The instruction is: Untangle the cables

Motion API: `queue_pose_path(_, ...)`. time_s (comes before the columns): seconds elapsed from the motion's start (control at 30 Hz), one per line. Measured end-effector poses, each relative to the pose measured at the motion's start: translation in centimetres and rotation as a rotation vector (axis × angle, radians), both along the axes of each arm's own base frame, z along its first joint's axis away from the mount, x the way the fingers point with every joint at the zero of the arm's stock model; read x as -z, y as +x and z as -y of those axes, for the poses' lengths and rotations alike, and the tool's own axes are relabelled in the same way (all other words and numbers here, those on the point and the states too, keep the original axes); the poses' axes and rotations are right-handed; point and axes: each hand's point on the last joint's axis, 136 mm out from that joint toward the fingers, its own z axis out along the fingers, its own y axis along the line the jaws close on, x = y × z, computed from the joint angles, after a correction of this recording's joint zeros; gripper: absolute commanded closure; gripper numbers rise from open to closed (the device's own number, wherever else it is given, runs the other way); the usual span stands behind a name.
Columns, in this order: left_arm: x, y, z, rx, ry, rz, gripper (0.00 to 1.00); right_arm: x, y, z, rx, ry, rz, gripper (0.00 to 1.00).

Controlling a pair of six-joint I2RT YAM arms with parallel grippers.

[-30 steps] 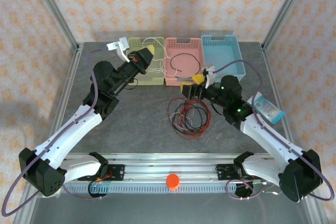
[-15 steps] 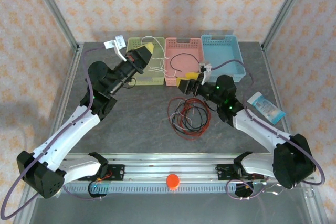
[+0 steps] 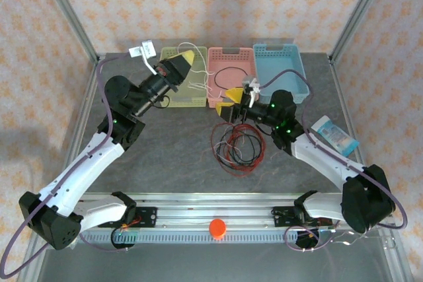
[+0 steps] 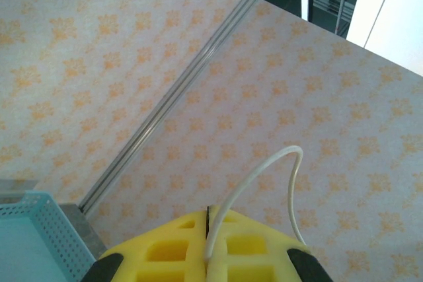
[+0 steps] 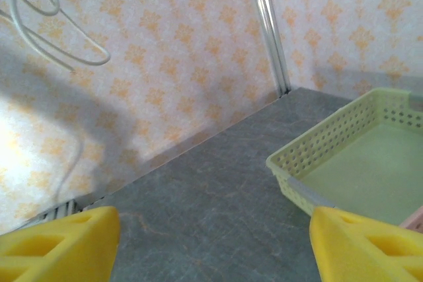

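Observation:
My left gripper (image 3: 187,57) is raised over the yellow-green basket, shut on a pale white cable (image 3: 201,70) that trails down towards the baskets. In the left wrist view that white cable (image 4: 264,170) arches out from between the closed yellow pads (image 4: 165,249) of the gripper (image 4: 210,219). A tangle of red and black cables (image 3: 238,146) lies on the table. A black cable (image 3: 228,74) loops in the pink basket. My right gripper (image 3: 227,102) hovers open by the pink basket's front edge, above the tangle's far side. Its yellow fingers (image 5: 59,242) stand wide apart with nothing between them (image 5: 215,249).
Three baskets stand along the back: yellow-green (image 3: 173,102), pink (image 3: 231,51) and blue (image 3: 277,49). In the right wrist view are the yellow-green basket (image 5: 344,143) and loops of white cable (image 5: 39,4) at upper left. A blue-and-white packet (image 3: 334,135) lies at the right.
My left gripper has risen with the white cable. My right gripper has moved a little left by the pink basket's front.

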Motion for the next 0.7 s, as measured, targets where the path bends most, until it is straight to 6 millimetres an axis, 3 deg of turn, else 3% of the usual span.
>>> queue_pose_path(0.03,0.0,0.0,0.0,0.000,-0.001,0.001,1.00,-0.3,-0.1,0.1,0.002,0.005,0.026,0.14)
queue_pose_path(0.3,-0.1,0.0,0.0,0.005,-0.006,-0.005,1.00,-3.2,-1.8,-0.6,-0.048,0.011,0.270,0.44)
queue_pose_path(0.7,-1.1,-0.5,0.1,0.033,-0.037,-0.003,1.00,-3.7,-1.9,-2.4,-0.160,0.038,0.344,0.48)
